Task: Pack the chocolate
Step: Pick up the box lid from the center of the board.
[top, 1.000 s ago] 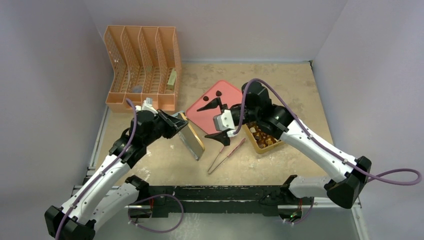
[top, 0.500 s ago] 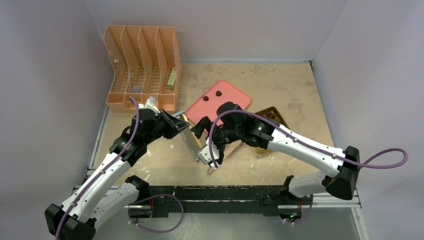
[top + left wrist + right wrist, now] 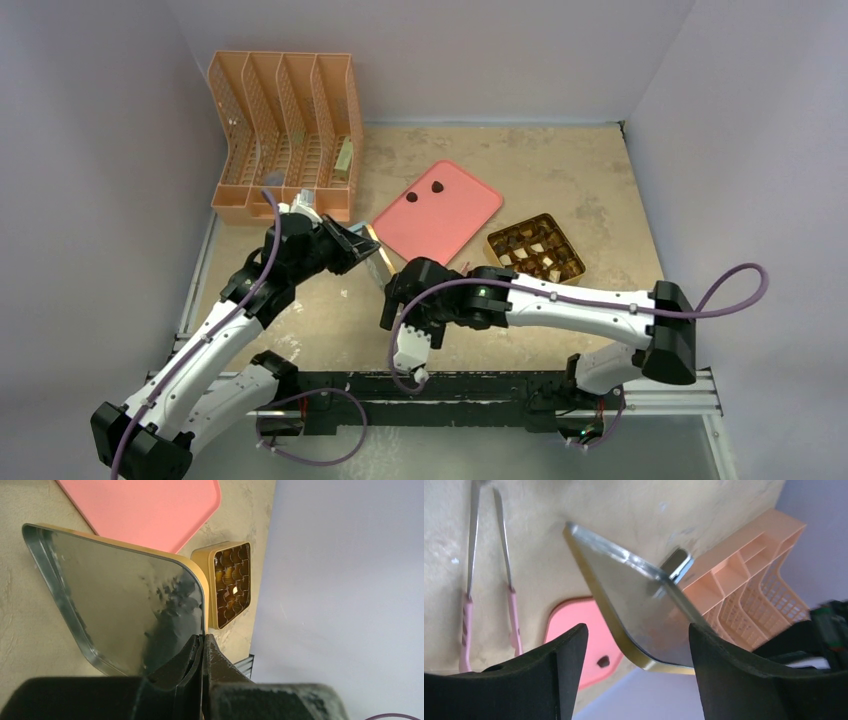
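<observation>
Left claw (image 3: 202,641) pinches gold lid (image 3: 115,590), right claw (image 3: 636,635) gapes over mottled beige table (image 3: 570,160), lilac walls (image 3: 450,50) around

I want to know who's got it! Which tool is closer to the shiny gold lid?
Left. The left tool is clamped on the edge of the gold lid. The right tool is open, facing the lid from close by, not gripping it.

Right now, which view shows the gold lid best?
The left wrist view: the lid fills much of the frame, its inner face to the camera, with the left gripper shut on its near corner. The right wrist view shows it slanted, more edge-on. The top view shows only a sliver between the arms.
</observation>
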Robot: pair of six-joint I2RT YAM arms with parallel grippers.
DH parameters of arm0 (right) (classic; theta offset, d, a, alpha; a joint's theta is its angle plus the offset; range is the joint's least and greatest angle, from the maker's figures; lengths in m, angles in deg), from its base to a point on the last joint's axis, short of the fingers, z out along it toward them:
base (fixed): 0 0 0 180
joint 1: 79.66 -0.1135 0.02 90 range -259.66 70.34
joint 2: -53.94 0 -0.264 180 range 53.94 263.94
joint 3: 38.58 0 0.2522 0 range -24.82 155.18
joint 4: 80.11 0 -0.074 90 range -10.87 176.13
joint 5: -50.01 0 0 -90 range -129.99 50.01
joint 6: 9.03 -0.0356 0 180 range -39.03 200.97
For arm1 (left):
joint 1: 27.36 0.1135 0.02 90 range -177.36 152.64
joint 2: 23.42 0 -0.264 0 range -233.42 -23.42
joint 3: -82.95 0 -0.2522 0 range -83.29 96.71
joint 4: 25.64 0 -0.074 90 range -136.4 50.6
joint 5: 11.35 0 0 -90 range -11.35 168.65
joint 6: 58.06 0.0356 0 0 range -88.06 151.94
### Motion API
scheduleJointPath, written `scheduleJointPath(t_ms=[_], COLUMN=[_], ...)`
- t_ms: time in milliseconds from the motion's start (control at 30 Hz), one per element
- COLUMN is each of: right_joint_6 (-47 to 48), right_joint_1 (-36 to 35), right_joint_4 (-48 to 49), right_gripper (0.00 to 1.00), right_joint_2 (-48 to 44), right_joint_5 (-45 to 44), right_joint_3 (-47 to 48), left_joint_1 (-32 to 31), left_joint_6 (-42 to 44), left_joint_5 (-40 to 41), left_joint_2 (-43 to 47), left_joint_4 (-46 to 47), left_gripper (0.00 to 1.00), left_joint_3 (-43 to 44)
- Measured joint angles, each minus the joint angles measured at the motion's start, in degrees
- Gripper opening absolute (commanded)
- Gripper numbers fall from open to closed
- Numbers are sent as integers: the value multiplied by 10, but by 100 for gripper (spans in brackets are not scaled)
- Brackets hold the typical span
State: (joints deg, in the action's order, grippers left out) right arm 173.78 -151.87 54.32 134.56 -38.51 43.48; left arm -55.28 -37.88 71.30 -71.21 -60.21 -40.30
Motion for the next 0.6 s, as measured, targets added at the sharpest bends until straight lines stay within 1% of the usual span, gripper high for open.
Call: scheduleJointPath(t_ms=[67, 100, 200, 267, 300, 333, 433, 467, 533, 600], right_joint_6=[20, 29, 56, 66, 72, 75, 94, 102, 86, 77], right_joint_1=[-5, -7, -14, -14, -16, -16, -19, -24, -33, -31], right_joint_4=[-1, 0, 4, 6, 9, 12, 20, 32, 55, 63], right_gripper=[75, 73, 64, 55, 48, 37, 12, 7, 2, 0], right_joint_2=[20, 28, 50, 56, 59, 60, 60, 60, 59, 57], right_joint_5=[-40, -56, -102, -117, -125, -129, -131, -124, -124, -127], right_joint_3=[-3, -3, -3, -3, -3, -3, -3, -3, -3, -12], left_joint_1=[0, 0, 0, 0, 0, 0, 1, 2, 1, -1], left_joint_6=[0, 0, 0, 0, 0, 0, 1, 5, 12, 24], left_joint_5=[0, -1, -8, -13, -16, -18, -18, -15, -18, -22], left_joint_2=[0, 0, 0, 0, 0, 0, 0, 0, 3, 9], left_joint_4=[0, 0, 1, 2, 2, 1, 9, 10, -6, -19], left_gripper=[0, 0, 0, 0, 0, 0, 0, 1, 8, 17], left_joint_3=[0, 0, 0, 0, 0, 0, 0, 1, 7, 20])
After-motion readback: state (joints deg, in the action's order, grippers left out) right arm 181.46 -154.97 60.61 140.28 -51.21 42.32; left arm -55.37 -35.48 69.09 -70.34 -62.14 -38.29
